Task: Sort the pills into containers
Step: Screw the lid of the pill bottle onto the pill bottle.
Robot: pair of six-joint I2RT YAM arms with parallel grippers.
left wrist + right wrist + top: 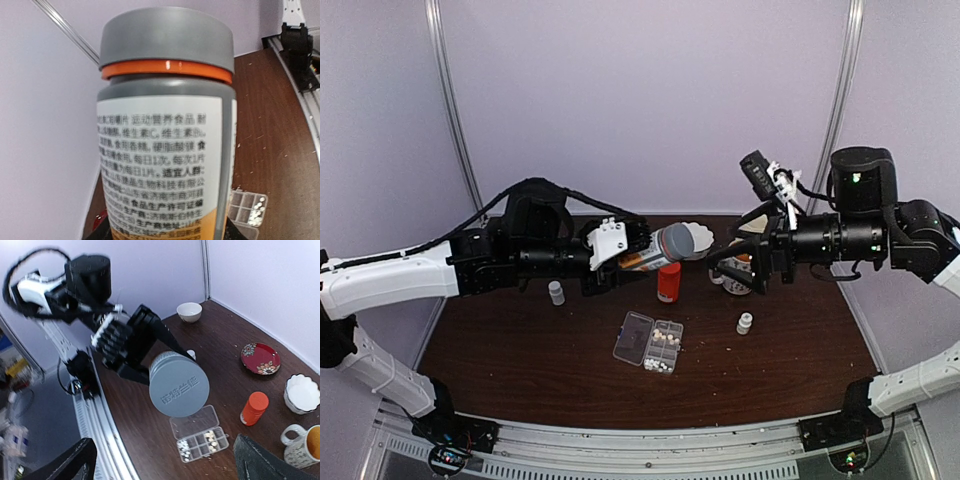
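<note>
Left tool [625, 258] grips a grey bottle [665, 250] mid-frame, cap [692, 240] on. Right tool [718, 270] gapes wide beside it. A few pills [666, 340] fill the organizer [632, 337] at lower centre, so most sorting seems left.

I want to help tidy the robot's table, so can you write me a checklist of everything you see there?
Surface: dark wooden table.
Job's things: clear pill organizer lies flat with its lid open; pills sit in some cells.
Clutter: orange bottle, left white bottle, right white bottle, small bowl, red plate, scalloped bowl, mug.
Grippers: left gripper is shut on a grey-capped bottle, held sideways above the table; right gripper is open and empty, facing the cap.
Cables: black cable runs along the left arm.
Surroundings: pale walls, metal rail at the near edge.
</note>
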